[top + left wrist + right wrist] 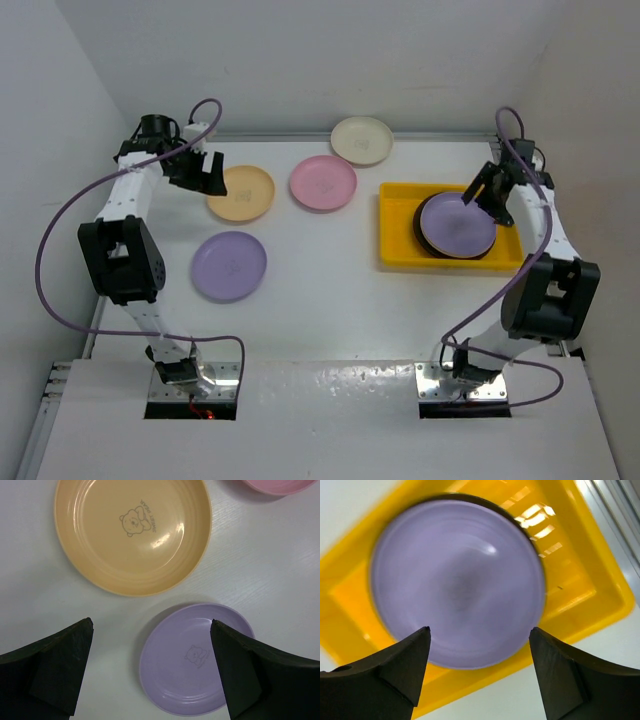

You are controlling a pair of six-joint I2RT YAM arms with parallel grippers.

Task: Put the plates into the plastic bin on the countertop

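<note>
R tool (477, 635) gapes empty over purple plate (457, 225) resting in bin (395, 262): no grip needed. L tool (152, 625), also open & empty, left of bin over orange plate (240, 193).

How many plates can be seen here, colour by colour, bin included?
Purple: 2, the loose purple plate and the top purple plate in the bin
Pink plate: 1
Yellow-orange plate: 1
Cream plate: 1
Dark-rimmed plate under the top one: at least 1, any more are hidden
Total: at least 6
</note>
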